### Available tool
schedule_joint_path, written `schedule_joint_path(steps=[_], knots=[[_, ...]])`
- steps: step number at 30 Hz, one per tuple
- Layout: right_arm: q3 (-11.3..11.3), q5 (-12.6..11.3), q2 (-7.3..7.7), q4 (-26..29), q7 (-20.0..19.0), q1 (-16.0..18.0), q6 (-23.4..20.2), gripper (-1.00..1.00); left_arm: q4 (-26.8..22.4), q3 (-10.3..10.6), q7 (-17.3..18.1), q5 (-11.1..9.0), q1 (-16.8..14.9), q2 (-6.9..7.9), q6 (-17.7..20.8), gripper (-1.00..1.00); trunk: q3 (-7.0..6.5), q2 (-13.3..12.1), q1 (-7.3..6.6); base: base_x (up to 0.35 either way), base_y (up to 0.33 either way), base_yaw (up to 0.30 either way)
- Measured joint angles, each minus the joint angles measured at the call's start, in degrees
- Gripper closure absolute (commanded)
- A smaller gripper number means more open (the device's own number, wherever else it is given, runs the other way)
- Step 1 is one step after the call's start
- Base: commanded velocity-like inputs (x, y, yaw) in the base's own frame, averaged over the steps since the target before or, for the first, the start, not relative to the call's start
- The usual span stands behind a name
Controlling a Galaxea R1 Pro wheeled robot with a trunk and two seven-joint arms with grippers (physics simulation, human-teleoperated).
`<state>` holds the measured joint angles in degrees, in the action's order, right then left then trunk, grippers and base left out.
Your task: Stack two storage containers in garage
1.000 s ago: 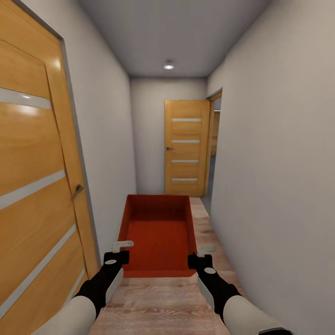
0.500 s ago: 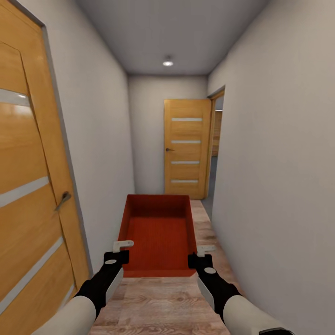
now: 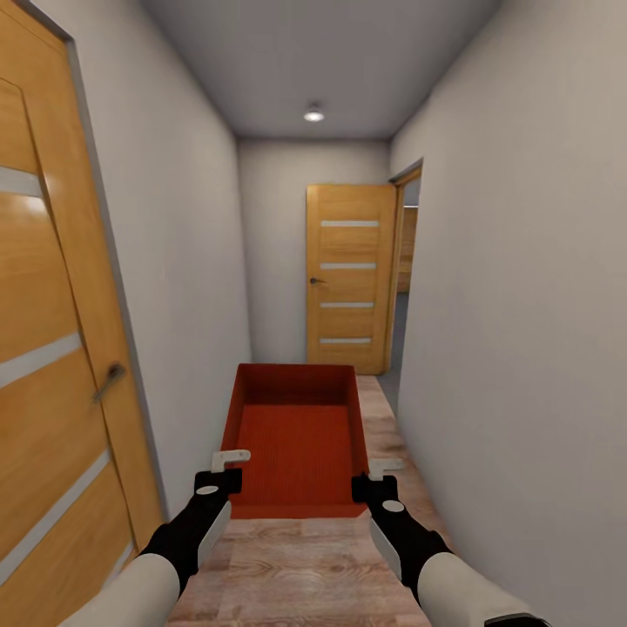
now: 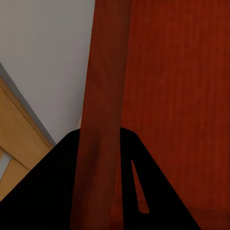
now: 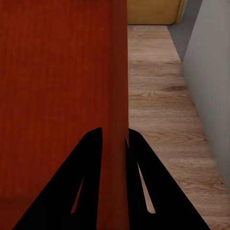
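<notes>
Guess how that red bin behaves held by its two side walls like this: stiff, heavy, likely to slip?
The storage container probably stays stiff: its walls look straight between the left gripper and right gripper. Likely light for its size, being lidless and empty. Slipping seems possible: each gripper pinches only a smooth, thin wall near the close end, so the far end might sag.
</notes>
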<state>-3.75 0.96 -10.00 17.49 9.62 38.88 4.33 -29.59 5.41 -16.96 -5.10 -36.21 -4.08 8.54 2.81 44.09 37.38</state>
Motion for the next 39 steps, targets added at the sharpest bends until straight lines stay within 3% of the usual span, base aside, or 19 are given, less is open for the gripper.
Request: schedule_joint_path(steps=[39], knots=[[-0.15,-0.2,0.0,-0.07,0.08,-0.01,-0.03,1.0,0.19,-0.05,0.03,0.03,-0.02,-0.01,-0.03,1.0,0.0,0.0,-0.01,0.319,0.0,0.0]])
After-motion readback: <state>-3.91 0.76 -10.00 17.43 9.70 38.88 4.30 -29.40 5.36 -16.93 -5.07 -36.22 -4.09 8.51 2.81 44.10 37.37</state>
